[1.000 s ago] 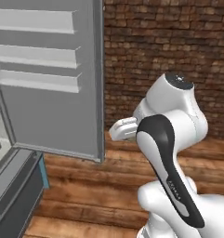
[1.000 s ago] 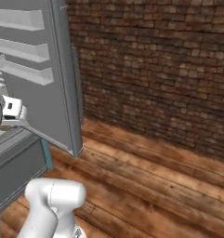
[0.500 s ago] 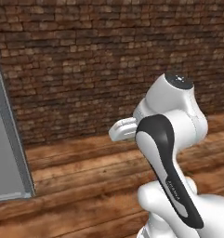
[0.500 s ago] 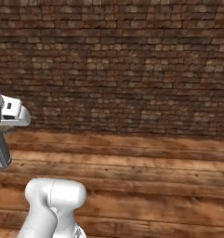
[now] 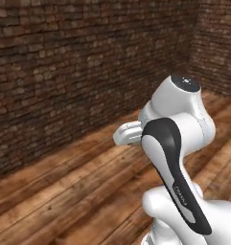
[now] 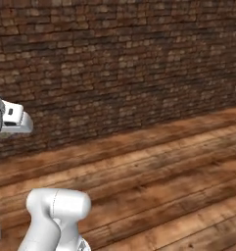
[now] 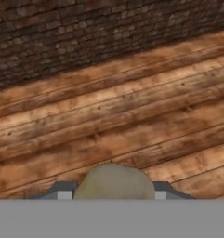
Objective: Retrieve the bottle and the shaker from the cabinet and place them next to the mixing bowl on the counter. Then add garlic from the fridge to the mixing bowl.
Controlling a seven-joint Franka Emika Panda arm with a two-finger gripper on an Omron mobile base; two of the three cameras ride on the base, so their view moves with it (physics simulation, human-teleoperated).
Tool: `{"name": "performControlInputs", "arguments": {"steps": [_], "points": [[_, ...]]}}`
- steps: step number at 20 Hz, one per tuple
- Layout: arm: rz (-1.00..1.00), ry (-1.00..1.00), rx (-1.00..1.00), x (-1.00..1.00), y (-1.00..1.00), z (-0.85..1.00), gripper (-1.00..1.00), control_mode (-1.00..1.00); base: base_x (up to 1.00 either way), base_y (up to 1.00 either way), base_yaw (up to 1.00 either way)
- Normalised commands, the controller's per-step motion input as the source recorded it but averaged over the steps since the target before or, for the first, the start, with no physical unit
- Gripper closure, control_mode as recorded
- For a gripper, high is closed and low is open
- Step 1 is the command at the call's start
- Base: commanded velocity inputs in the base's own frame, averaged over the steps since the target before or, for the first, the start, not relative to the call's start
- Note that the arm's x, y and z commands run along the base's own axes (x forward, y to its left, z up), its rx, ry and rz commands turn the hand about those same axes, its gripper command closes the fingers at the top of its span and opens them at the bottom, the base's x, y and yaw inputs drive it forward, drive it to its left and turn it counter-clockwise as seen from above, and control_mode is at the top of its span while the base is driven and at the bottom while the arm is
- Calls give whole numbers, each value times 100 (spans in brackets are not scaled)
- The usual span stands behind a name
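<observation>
**Left base view**
- Robot arm [image 5: 177,158]: white casing with a dark curved band. It rises from the lower right and its rounded joint cap is the highest part.
- A short white hand section juts left from the arm at mid-height. The pincer's state cannot be told from this side.
- Brick wall [image 5: 64,67]: dark red-brown. It runs across the upper half and meets a second brick wall at a corner in the upper right.
- Plank floor [image 5: 59,196]: warm brown wood, with boards running diagonally from lower left to upper right.

**Right base view**
- Arm base link [image 6: 56,215]: white and rounded, at the lower left.
- White hand section [image 6: 14,120]: at the left edge at mid-height, with a small dark square mark. It is seen in front of the brick wall [image 6: 139,63].
- Plank floor [image 6: 163,186]: boards slope gently upward to the right below the wall.

**Hand view**
- Gripper [image 7: 112,193]: two grey fingertips [image 7: 63,190] show at the bottom, one on each side of a lump. The jaws stand wide apart, closed against that lump.
- Garlic [image 7: 114,182]: a roundish tan-brown lump, domed on top. It sits between the fingertips and touches both, held clear above the floor.
- Plank floor [image 7: 132,107]: it lies beyond the garlic, with boards running across the view and rising slightly to the right.
- Brick wall [image 7: 85,32]: across the top of the view.
</observation>
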Motion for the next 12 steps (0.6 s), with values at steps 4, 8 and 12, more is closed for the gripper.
{"name": "performControlInputs", "arguments": {"steps": [4,8,12], "points": [[0,0,0,0,0,0,100,100,44,0,-81],[0,0,0,0,0,0,100,100,51,9,-82],[0,0,0,0,0,0,100,100,75,39,-77]]}}
